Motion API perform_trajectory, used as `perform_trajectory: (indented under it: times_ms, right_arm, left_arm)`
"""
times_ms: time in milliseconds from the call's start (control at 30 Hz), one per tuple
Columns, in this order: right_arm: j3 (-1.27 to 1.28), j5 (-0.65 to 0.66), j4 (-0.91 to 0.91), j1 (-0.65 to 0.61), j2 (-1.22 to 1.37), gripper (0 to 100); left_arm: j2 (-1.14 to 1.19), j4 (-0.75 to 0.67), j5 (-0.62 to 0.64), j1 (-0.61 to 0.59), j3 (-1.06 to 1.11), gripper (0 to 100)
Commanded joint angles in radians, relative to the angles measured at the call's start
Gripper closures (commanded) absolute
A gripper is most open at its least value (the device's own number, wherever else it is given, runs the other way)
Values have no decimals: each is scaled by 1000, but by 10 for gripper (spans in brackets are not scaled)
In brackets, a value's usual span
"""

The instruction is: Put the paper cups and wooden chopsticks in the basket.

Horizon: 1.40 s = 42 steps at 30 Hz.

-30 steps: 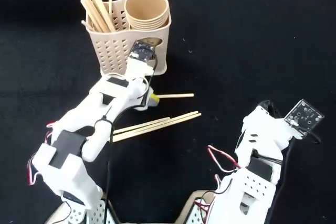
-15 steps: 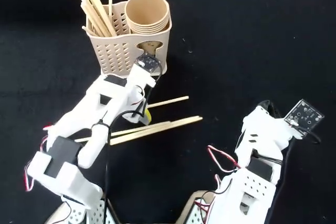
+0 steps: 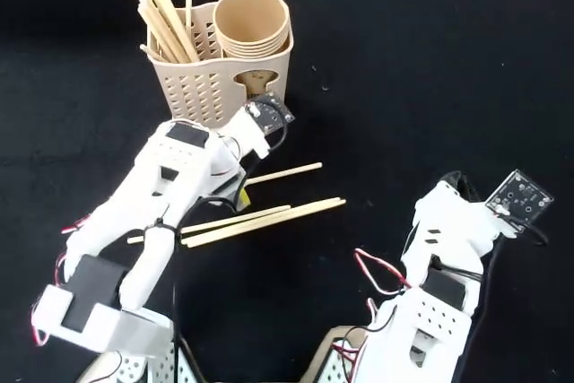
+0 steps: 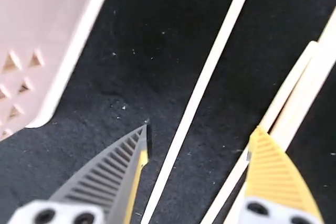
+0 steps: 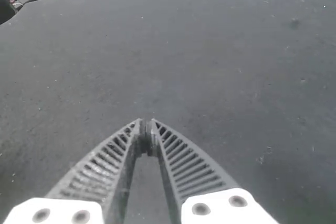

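Observation:
A beige basket (image 3: 224,87) at the back left holds a stack of paper cups (image 3: 253,17) and several wooden chopsticks (image 3: 166,20). On the black table lie a single chopstick (image 3: 285,173) and a group of three chopsticks (image 3: 269,216) side by side. My left gripper (image 3: 240,193) hangs just above the table in front of the basket. In the left wrist view my left gripper (image 4: 201,128) is open with the single chopstick (image 4: 210,72) running between its fingers, the group (image 4: 296,90) just outside one finger and the basket (image 4: 47,35) close by. My right gripper (image 5: 145,129) is shut over bare table.
The right arm (image 3: 462,226) sits folded at the front right, away from the chopsticks. Black cloth (image 3: 430,69) covers the table, with open room to the right of the basket.
My left arm has drawn back from the basket and swung its wrist to the right. The single chopstick has gone from level to slightly tilted. The right arm has kept still.

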Motion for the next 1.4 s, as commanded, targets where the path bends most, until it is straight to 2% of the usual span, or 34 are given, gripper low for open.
perform_trajectory:
  times_ms: [0, 333, 600, 867, 1133, 1367]
  right_arm:
    - [-71, -8, -23, -12, -13, 963]
    - [-71, -8, -23, -12, -13, 963]
    - [-71, -8, -23, -12, -13, 963]
    - [-71, -8, -23, -12, -13, 963]
    - [-71, -8, -23, -12, -13, 963]
    - [-73, -8, -23, -14, -13, 963]
  left_arm:
    - [32, -34, -17, -10, -7, 694]
    - [150, -52, -98, -1, -13, 694]
    - [147, -54, -98, 1, -13, 695]
    - [147, -52, -94, 22, -7, 901]
    - [146, -48, -91, 30, -4, 898]
    - [114, 81, -91, 59, -27, 899]
